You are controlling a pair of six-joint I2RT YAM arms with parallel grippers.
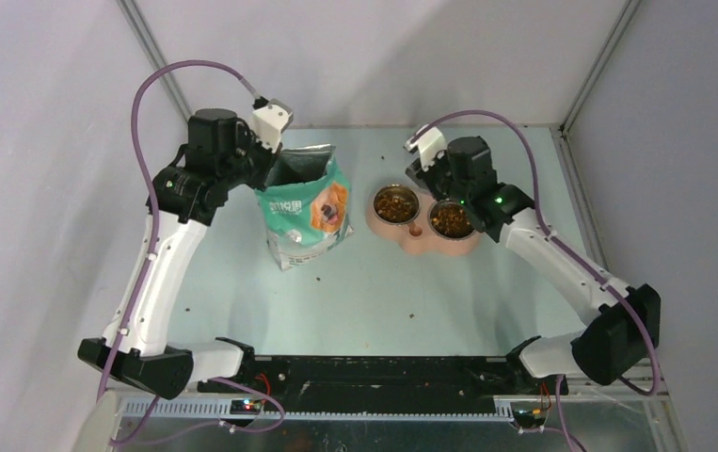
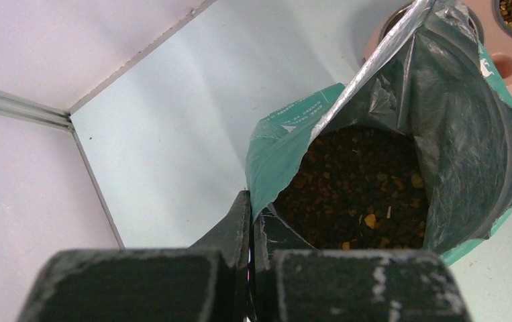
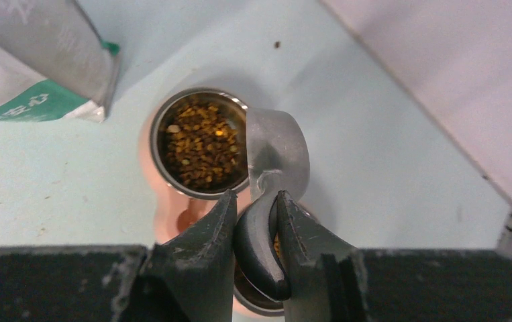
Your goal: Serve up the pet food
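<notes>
The teal-green foil bag [image 1: 306,215] stands open at the table's middle left, brown kibble [image 2: 357,188] heaped inside. My left gripper [image 2: 251,225] is shut on the bag's rim [image 2: 266,194]. A pink double feeder [image 1: 422,231] holds two steel bowls, both with kibble [image 1: 396,203] [image 1: 451,219]. My right gripper [image 3: 254,209] is shut on the black handle [image 3: 260,245] of the grey metal scoop; its empty bowl [image 3: 278,151] hangs beside the far food bowl [image 3: 201,142]. In the top view the right gripper [image 1: 435,179] is over the feeder.
A few stray kibble pieces lie on the pale table [image 1: 364,292] near the bag and feeder. Grey walls [image 1: 374,56] close in the back and both sides. A black rail [image 1: 374,372] runs along the near edge.
</notes>
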